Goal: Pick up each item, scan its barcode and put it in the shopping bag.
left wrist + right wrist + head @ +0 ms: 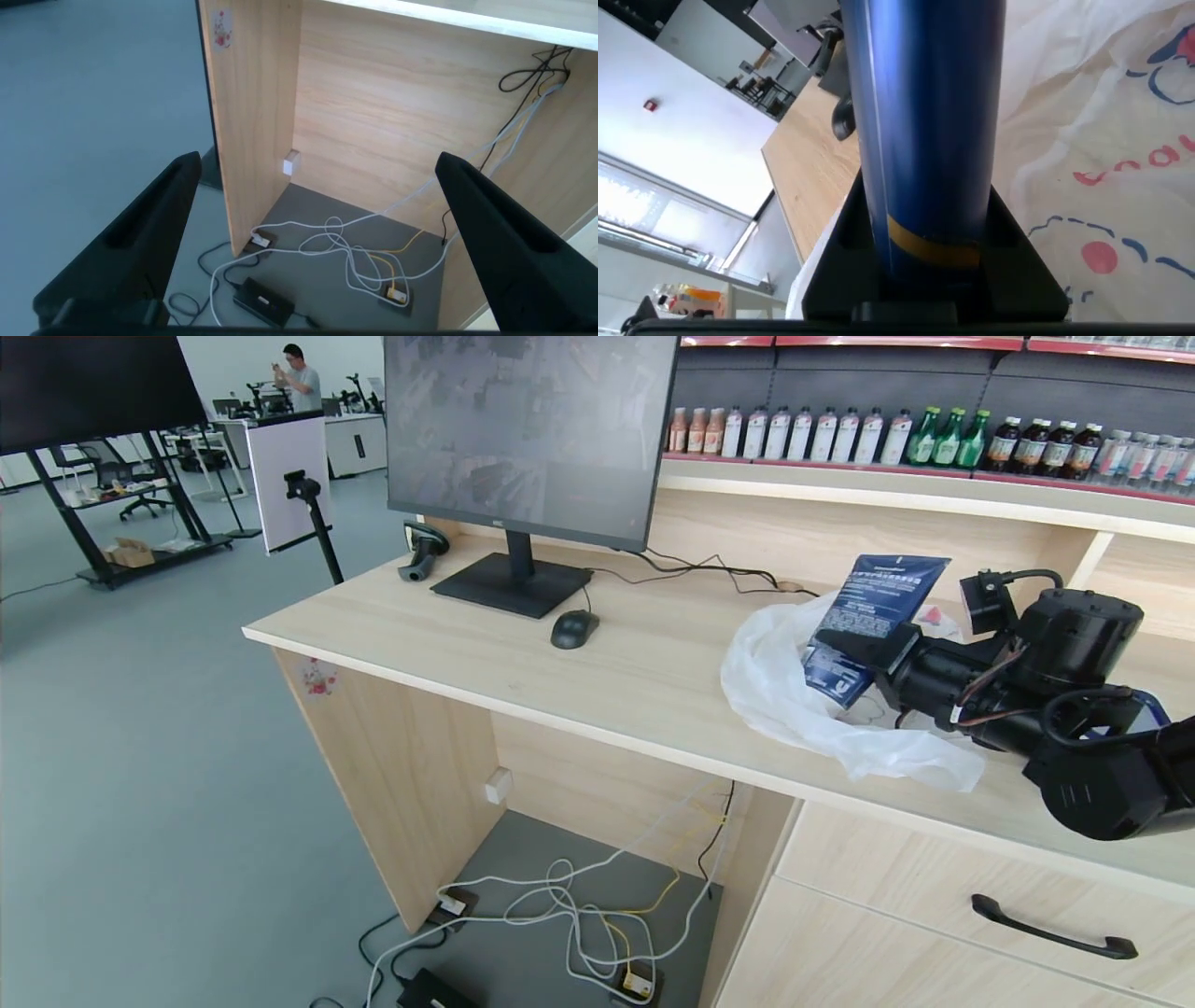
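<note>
Tabletop (653,681): a pale wood slab that runs from centre left to lower right of the head view and carries everything below.

Monitor (527,429): upper centre, standing on its base at the back of the tabletop. It faces the robot's side, presumably so that scan results can be read.

Bag (784,691): white plastic, slumped on the tabletop at centre right. Its mouth gapes toward the right arm, so an item can go in without a second hand holding it open.

Pouch (873,607): blue and flat, held upright at centre right with its lower end at the bag's mouth. I cannot tell whether it touches the plastic. Held upright, its narrow end goes in first.

Right hand (864,649): clamped across the pouch's lower part, with a finger on each flat face. That low grip puts the hand right at the opening.

Left hand (318,163): jaws spread wide and holding nothing. It hangs low, facing the desk's side panel and the floor cables, out of the right arm's way.

Scanner (422,549): resting just left of the monitor base, well apart from the bag.

Mouse (574,628): in front of the base.

Judgement: the current step is bagging, not scanning. The next move calls for lowering the pouch past the limp rim before release, or the pouch may slide off the plastic.
</note>
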Motion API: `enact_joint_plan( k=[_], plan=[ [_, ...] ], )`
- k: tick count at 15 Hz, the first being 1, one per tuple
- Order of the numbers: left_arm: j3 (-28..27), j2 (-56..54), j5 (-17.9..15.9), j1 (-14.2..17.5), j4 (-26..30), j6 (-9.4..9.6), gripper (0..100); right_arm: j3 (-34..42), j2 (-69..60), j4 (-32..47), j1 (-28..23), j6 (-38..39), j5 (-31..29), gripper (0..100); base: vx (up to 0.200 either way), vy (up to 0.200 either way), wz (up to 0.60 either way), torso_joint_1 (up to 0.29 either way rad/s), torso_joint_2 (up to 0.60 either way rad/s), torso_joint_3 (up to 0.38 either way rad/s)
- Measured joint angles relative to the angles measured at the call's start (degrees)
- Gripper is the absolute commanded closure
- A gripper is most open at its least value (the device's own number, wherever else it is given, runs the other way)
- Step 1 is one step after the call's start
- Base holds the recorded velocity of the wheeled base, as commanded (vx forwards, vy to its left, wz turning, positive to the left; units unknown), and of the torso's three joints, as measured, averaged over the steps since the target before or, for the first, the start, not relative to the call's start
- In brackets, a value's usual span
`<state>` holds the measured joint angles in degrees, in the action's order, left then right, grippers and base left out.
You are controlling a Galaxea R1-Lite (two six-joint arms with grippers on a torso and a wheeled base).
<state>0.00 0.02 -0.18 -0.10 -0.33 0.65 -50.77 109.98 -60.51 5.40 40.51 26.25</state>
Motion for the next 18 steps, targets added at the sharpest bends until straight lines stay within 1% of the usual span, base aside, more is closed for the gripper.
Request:
enact_joint_plan(
  k=[13, 15, 18],
  plan=[
    [0.0, 0.0, 0.0, 0.0, 0.11, -0.07, 0, 0.5, 2.12, -0.46, 0.2, -0.5, 0.16, 100, 0.0, 0.0, 0.0, 0.0, 0.0, 0.0],
    [0.0, 0.0, 0.0, 0.0, 0.11, -0.07, 0, 0.41, 2.76, -0.57, -0.09, -2.58, 0.16, 100, 0.0, 0.0, 0.0, 0.0, 0.0, 0.0],
    [0.0, 0.0, 0.0, 0.0, 0.09, -0.1, 0, 0.15, 3.44, -0.55, -0.41, -3.05, 0.16, 100, 0.0, 0.0, 0.0, 0.0, 0.0, 0.0]
  ],
)
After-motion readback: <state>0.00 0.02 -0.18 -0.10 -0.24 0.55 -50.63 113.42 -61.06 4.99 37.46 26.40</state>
